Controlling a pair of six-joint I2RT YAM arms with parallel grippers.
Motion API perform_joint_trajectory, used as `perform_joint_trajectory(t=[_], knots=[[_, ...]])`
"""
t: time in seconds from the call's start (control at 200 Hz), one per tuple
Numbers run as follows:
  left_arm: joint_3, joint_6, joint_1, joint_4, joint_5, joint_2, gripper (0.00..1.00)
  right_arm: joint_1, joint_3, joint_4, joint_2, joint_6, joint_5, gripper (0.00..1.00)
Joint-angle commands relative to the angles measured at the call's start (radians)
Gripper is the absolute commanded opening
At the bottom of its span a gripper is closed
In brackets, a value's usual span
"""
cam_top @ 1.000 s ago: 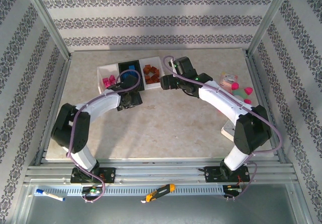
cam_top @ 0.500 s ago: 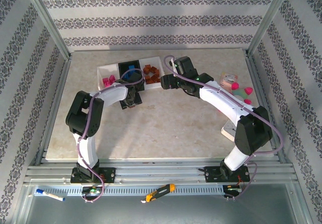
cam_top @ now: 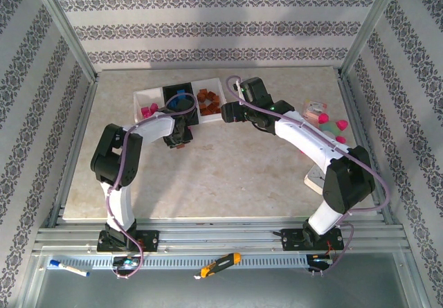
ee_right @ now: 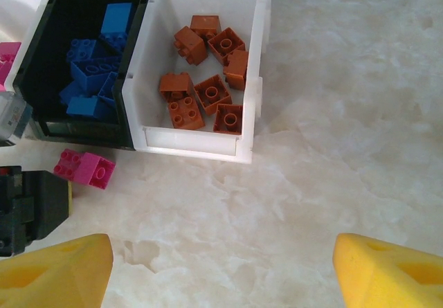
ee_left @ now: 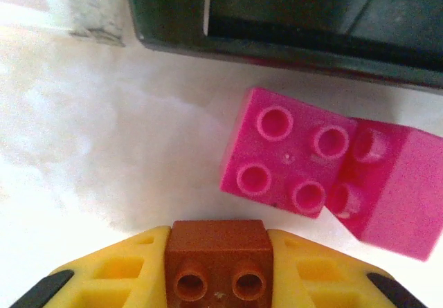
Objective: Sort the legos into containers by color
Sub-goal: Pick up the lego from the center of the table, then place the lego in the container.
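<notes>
My worktop (cam_top: 228,176) was a pale marbled slab, evenly lit, with soft shadows. Behind it and on both sides stood walls (cam_top: 221,24) papered white with grey ornamental bands. Metal posts (cam_top: 66,31) framed the corners, and a slotted rail (cam_top: 221,237) ran along the near edge.

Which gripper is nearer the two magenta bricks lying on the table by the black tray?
Left. The left gripper, shut on a brown brick, sits right beside the magenta bricks; the right gripper hangs open farther right.
</notes>
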Motion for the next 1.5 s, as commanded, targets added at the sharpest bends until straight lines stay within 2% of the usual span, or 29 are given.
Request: perform_joint_trajectory(t=[0.0,0.135,0.27,0.52,0.63,0.799,1.009,1.144,1.274,1.384,1.494], knots=[[0.000,0.058,-0.011,-0.078,-0.034,-0.115,0.31,-0.018,-0.002,0.008,-0.045,0.022,-0.016,0.83],[0.056,0.116,-0.030,-0.085,-0.031,-0.166,0.31,-0.029,-0.020,0.007,-0.073,0.033,-0.027,0.83],[0.196,0.157,-0.030,-0.104,-0.027,-0.125,0.31,-0.036,-0.050,0.011,-0.106,0.061,-0.021,0.83],[0.487,0.229,-0.030,-0.044,-0.023,0.073,0.31,-0.041,-0.100,0.029,-0.160,0.102,0.007,0.83],[0.589,0.267,-0.024,0.019,0.026,0.177,0.31,-0.046,-0.104,0.028,-0.172,0.102,0.017,0.83],[0.769,0.278,-0.013,0.028,0.035,0.339,0.31,-0.050,-0.114,0.023,-0.194,0.109,0.024,0.83],[0.924,0.306,-0.006,0.003,0.058,0.443,0.38,-0.050,-0.146,0.018,-0.235,0.124,0.032,0.83],[0.916,0.328,-0.007,0.002,0.091,0.405,0.61,-0.044,-0.152,0.013,-0.246,0.118,0.019,0.83],[0.805,0.358,-0.006,0.019,0.098,0.294,0.80,-0.021,-0.144,0.011,-0.221,0.119,0.009,0.83],[0.617,0.378,-0.004,0.079,0.081,0.141,0.88,0.016,-0.122,0.020,-0.172,0.128,-0.003,0.83],[0.395,0.372,0.004,0.144,0.067,-0.040,0.92,0.058,-0.087,0.040,-0.106,0.145,-0.016,0.83]])
